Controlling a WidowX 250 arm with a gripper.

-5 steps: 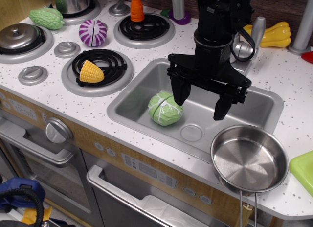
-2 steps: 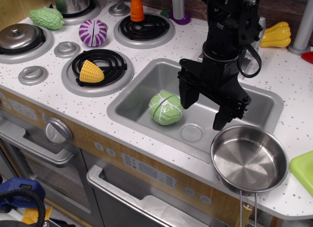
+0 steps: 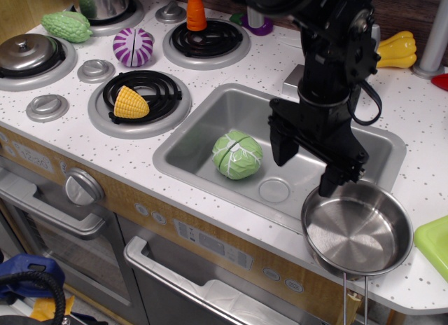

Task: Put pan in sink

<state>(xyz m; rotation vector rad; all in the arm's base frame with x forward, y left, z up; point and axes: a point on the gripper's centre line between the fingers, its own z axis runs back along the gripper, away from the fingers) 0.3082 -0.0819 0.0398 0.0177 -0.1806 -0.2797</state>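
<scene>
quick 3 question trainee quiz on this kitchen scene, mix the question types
1. True or false: the pan is already inside the sink.
2. Which item lies in the sink? A) corn B) green cabbage C) carrot
3. Fill in: the pincer hovers with its jaws ____, one finger close above the pan's rim.

Key:
1. False; it sits on the counter at the sink's near right corner.
2. B, the green cabbage.
3. open

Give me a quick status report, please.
Gripper open, above sink. Shiny round steel pan untouched on counter. Green cabbage sits in basin.
</scene>
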